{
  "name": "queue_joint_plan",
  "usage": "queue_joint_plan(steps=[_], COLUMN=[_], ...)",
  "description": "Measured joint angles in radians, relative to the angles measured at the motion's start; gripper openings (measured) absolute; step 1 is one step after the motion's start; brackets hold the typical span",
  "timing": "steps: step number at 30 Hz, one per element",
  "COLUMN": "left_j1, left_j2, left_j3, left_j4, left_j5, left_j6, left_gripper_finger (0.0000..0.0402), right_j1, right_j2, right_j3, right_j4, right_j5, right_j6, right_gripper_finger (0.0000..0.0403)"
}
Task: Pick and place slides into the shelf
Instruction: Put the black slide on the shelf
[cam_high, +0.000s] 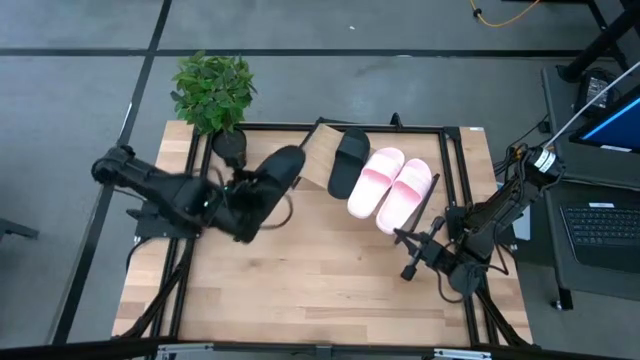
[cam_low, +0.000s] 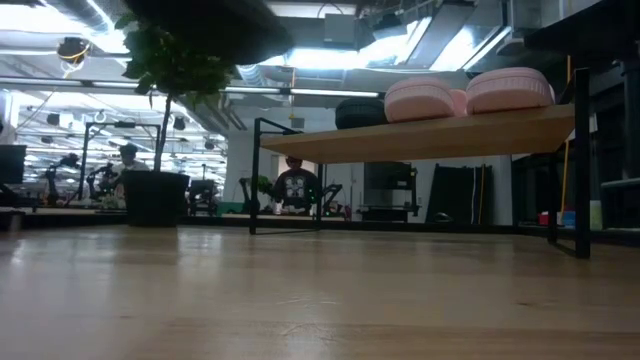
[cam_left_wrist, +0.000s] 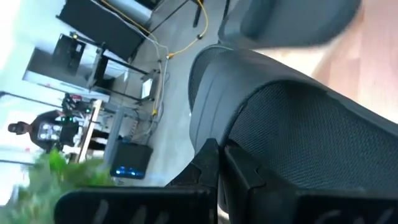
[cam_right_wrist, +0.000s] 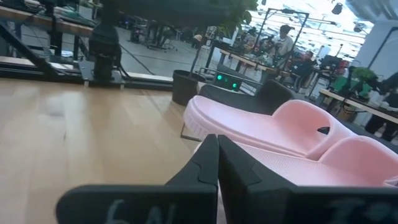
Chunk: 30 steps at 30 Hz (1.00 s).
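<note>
On the shelf (cam_high: 318, 150), a slanted light-wood board at the table's far side, rest one black slide (cam_high: 350, 160) and two pale pink slides (cam_high: 376, 180) (cam_high: 405, 195), soles down, side by side. A second black slide (cam_high: 272, 180) hangs in the air left of the shelf, with my left gripper (cam_high: 240, 200) shut on it. In the low view its dark underside (cam_low: 200, 20) shows high up. My right gripper (cam_high: 408, 272) waits shut near the table's right side, pointing at the pink slides (cam_right_wrist: 280, 127). My left gripper pinches the black slide's side rim (cam_left_wrist: 214, 134) between its two fingers, beside the textured footbed (cam_left_wrist: 311, 137). The fingers come from the table's left, slanting a little downward. The slide is lifted clear of the table, tilted, its far end toward the shelf.
A potted plant (cam_high: 212, 92) stands at the table's far left corner, close behind the held slide. A black metal frame (cam_high: 455, 150) runs round the shelf. Bare wooden tabletop (cam_high: 320, 280) lies between both arms and the near edge. People sit in the room beyond (cam_low: 295, 188).
</note>
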Motion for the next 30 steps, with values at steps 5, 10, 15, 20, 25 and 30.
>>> queue_joint_plan(steps=[5, 10, 15, 20, 25, 30], left_j1=[0.133, 0.254, 0.345, 0.417, 0.474, 0.522], left_j2=[0.000, 0.000, 0.000, 0.013, 0.045, 0.092], left_j3=[0.015, 0.015, 0.015, 0.015, 0.016, 0.016], left_j4=[0.274, 0.486, 0.519, 0.540, 0.619, 0.637], left_j5=[0.136, 0.318, 0.312, 0.344, 0.407, 0.463], left_j6=[0.361, 0.570, 0.631, 0.609, 0.634, 0.643], left_gripper_finger=[0.0000, 0.0000, 0.0000, 0.0000, 0.0000, 0.0000], right_j1=[-0.022, -0.026, -0.026, -0.027, -0.027, -0.027], right_j2=[0.000, 0.000, 0.000, 0.000, 0.000, -0.001], right_j3=[0.000, 0.000, 0.000, 0.000, 0.000, 0.000], right_j4=[-0.001, -0.001, -0.001, -0.001, -0.001, -0.006], right_j5=[-0.013, -0.053, -0.053, -0.052, -0.052, -0.101], right_j6=[-0.002, -0.023, -0.024, -0.027, -0.029, -0.022], right_gripper_finger=[0.0004, 0.0004, 0.0004, 0.0004, 0.0004, 0.0004])
